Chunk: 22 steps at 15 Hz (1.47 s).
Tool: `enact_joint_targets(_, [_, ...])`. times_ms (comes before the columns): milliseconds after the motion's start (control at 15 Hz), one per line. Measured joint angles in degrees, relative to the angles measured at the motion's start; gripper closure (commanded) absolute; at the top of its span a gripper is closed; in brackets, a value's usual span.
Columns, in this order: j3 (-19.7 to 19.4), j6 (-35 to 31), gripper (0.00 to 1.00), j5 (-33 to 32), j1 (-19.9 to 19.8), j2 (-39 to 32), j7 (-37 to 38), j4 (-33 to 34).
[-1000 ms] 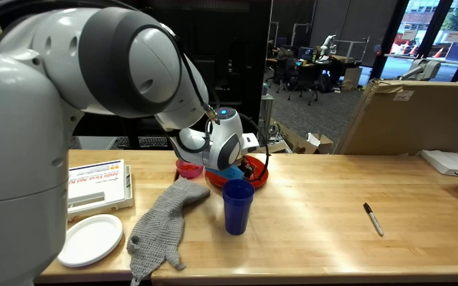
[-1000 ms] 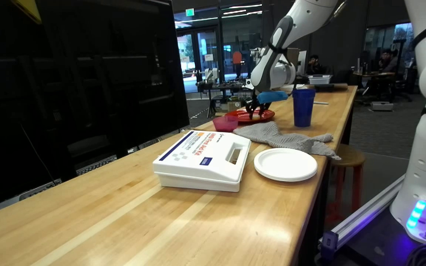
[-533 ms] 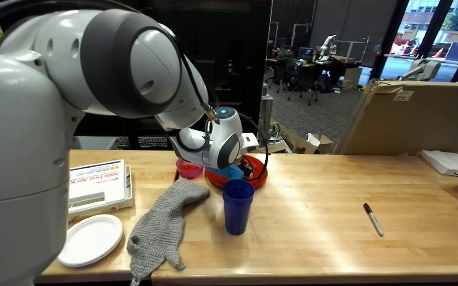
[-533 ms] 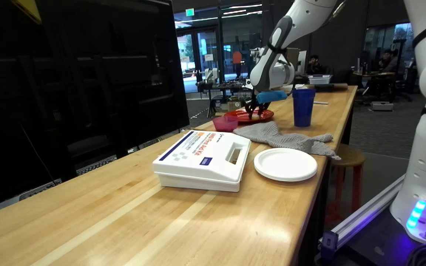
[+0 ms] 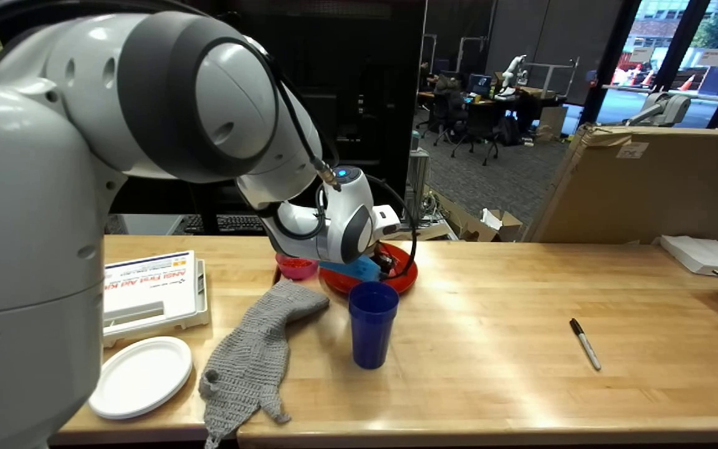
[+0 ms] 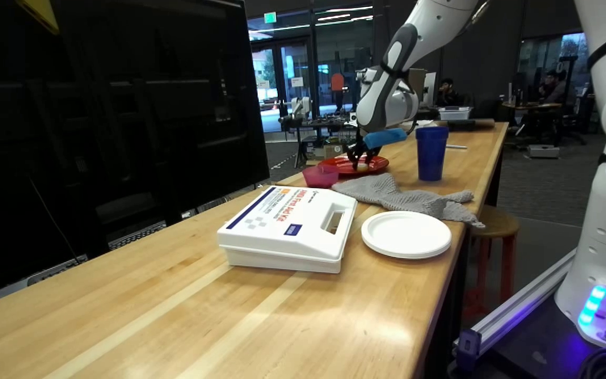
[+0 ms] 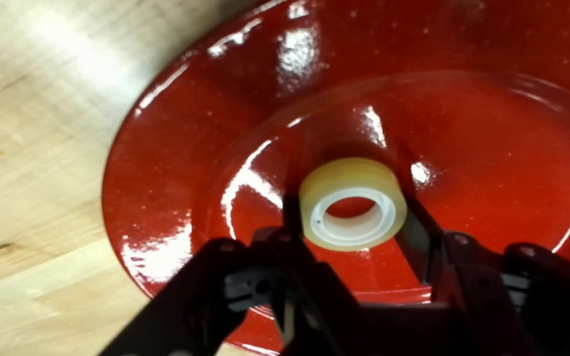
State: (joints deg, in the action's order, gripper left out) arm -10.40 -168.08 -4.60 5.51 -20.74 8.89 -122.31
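Observation:
A roll of clear yellowish tape (image 7: 352,173) with a white core is between the two dark fingers of my gripper (image 7: 353,213), and both sides look touched. The jaws are shut on it, partly closed around its width. Below lies a glossy red plate (image 7: 166,163); whether the roll still rests on it I cannot tell. In an exterior view the gripper (image 6: 363,159) points down over the red plate (image 6: 332,165), the pale tape (image 6: 362,167) just showing at its fingertips. A blue wrapping (image 6: 385,138) covers part of the gripper. Elsewhere the arm hides the fingers.
Beside the plate stands a pink bowl (image 5: 296,268) with red bits inside. A tall blue cup (image 5: 371,330) is in front of it. Nearby lie a grey knitted cloth (image 5: 250,368), a first aid kit (image 6: 287,226), white plates (image 6: 405,234) and a marker (image 5: 585,344).
The arm has shifted slightly left in both exterior views, and the red plate has slid a little the same way. The jaws have closed a little more around the tape.

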Motion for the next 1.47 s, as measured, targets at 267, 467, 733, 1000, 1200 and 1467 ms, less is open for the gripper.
enact_joint_targets(267, [-1.17, 0.01, 0.75, -2.94, 1.81, 0.01, 1.17, 0.0])
enact_joint_targets(467, [-1.73, 0.01, 0.75, -4.26, 2.66, 0.01, 1.8, 0.0])
enact_joint_targets(733, [-1.95, 0.01, 0.75, -4.53, 3.04, 0.01, 1.84, 0.0])
enact_joint_targets(1000, [-2.04, 0.98, 0.75, -4.53, 3.2, 0.42, 2.63, -0.06])
enact_joint_targets(1200, [-2.02, 1.19, 0.75, -4.53, 3.66, 2.37, 3.57, -0.92])
enact_joint_targets(1467, [-1.96, 1.96, 0.75, -4.53, 5.22, 7.97, 4.18, -3.85])
